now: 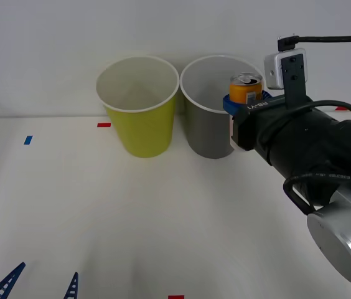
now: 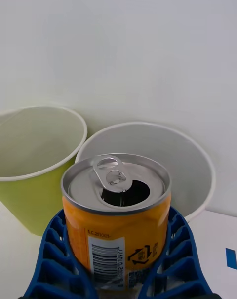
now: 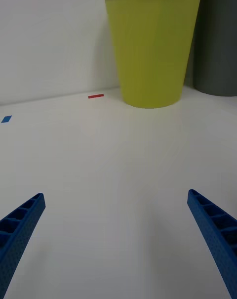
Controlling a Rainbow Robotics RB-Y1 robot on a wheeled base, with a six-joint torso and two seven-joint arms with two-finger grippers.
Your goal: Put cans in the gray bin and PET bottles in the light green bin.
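An orange can [image 1: 246,88] with a silver top stands upright between the blue fingers of my right gripper [image 1: 243,103], which is shut on it. The can [image 2: 117,215] hangs above the near right rim of the gray bin [image 1: 208,128], whose pale inside [image 2: 163,150] shows just beyond it. The light green bin [image 1: 139,118] stands touching the gray one on its left; its wall [image 3: 154,47] rises well ahead of my left gripper [image 3: 116,239]. That left gripper [image 1: 38,288] is open, low over the table's front left.
Red tape marks [image 1: 103,124] and a blue one [image 1: 27,140] lie on the white table [image 1: 132,218]. A white wall stands close behind both bins. My right arm's black forearm [image 1: 325,156] reaches in from the right.
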